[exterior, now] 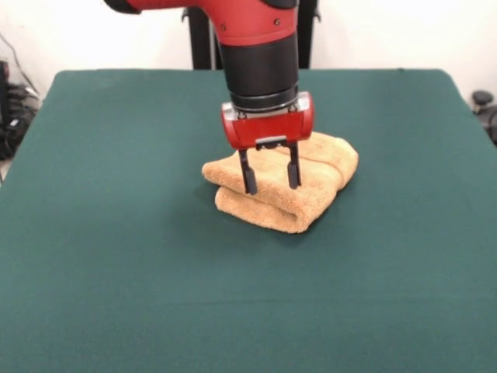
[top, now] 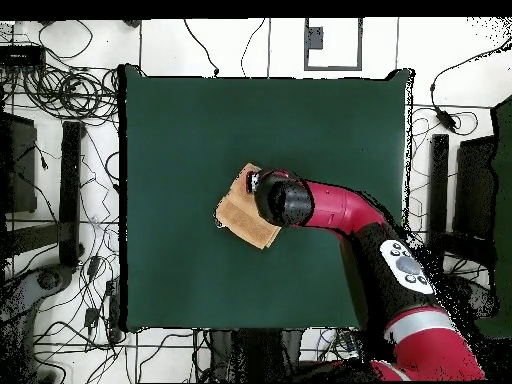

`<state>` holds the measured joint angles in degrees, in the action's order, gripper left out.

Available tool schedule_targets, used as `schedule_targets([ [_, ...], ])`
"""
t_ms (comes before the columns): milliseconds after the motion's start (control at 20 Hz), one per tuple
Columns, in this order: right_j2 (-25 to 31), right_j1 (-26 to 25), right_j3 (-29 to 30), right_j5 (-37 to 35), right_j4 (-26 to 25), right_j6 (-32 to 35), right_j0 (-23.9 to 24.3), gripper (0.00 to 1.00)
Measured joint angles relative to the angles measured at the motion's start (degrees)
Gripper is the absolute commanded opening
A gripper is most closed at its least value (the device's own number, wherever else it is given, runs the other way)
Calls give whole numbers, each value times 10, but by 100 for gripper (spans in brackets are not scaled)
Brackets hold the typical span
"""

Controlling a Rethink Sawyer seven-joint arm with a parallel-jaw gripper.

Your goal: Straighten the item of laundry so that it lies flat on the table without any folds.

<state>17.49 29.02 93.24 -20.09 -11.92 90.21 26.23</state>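
Note:
The item of laundry (exterior: 311,175) is an orange-tan terry towel, folded over on itself into a thick bundle near the middle of the dark green table (exterior: 116,256). My gripper (exterior: 271,186) hangs over the towel's front part, its two black fingers spread apart and open, with nothing between them; whether the tips touch the cloth is unclear. In the overhead view the towel (top: 240,218) shows as a small tan patch, partly hidden under the gripper head (top: 278,197) and the red arm.
The green table reaches far past the towel on every side. Cables and dark stands (top: 72,190) lie on the floor round the table. A black pedestal post (exterior: 200,35) stands behind the far edge.

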Motion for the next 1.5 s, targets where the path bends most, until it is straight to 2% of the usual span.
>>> schedule_targets([
  [700,0,-45,-12,0,-1,0,-12,100],
  [1500,0,-50,-23,0,-1,0,-20,100],
])
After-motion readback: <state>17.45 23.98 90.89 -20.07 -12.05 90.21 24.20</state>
